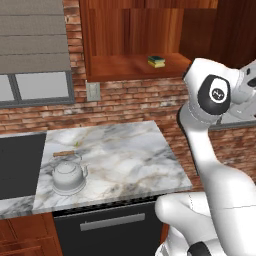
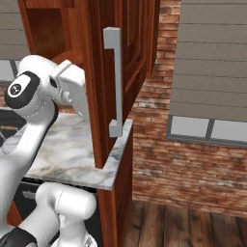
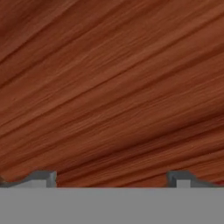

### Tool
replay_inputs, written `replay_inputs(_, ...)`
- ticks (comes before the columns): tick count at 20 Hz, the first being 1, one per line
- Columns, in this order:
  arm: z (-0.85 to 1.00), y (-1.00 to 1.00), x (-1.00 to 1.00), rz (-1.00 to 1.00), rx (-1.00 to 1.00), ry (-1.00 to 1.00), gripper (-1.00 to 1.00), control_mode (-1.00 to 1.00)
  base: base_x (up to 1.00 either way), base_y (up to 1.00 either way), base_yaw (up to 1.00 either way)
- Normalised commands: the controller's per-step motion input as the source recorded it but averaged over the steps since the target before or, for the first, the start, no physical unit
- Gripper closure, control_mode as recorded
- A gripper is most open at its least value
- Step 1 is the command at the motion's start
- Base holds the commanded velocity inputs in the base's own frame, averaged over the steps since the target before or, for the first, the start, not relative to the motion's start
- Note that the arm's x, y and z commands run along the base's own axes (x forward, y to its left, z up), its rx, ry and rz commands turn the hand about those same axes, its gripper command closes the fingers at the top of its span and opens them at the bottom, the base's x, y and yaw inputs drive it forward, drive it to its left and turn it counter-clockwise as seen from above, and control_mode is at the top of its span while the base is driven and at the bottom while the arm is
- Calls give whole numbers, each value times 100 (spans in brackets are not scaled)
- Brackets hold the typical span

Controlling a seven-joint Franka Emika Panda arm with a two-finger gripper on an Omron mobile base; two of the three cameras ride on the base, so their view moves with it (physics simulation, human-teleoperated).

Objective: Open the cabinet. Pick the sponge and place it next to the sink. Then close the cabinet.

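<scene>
The cabinet (image 1: 130,35) stands open, and its door (image 2: 128,72) swings out over the counter's right end, showing its silver bar handle (image 2: 116,82). The sponge (image 1: 156,61), yellow with a green layer, lies on the cabinet's lower shelf toward the right. At the far left of the counter is the dark sink (image 1: 19,165). My gripper (image 3: 111,179) is open, its fingertips (image 3: 43,178) set wide apart, with nothing between them. It faces reddish wood grain at very close range. The hand sits just behind the open door, on its inner side.
A white kettle (image 1: 67,175) with a wooden handle stands on the marble counter (image 1: 125,160) near the sink. A black appliance front (image 1: 110,230) with a grey handle sits under the counter. A brick wall with an outlet (image 1: 93,91) runs behind.
</scene>
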Motion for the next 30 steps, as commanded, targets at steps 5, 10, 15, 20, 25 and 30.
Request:
replay_inputs(5, 13, -9, 0, -4, 4, -14, -100, -100, 0, 0, 0)
replay_inputs(10, 13, 3, -2, 0, 13, -23, -100, -100, 0, 0, 0)
replay_inputs(15, 13, 20, -12, 0, 19, -29, -100, -100, 0, 0, 0)
replay_inputs(20, 3, 35, -12, 3, 13, -25, -100, -100, 0, 0, 0)
replay_inputs(25, -10, 37, -8, 13, 5, -18, -100, -100, 0, 0, 0)
replay_inputs(30, -19, 41, 0, 23, 0, -14, -100, -100, 0, 0, 0)
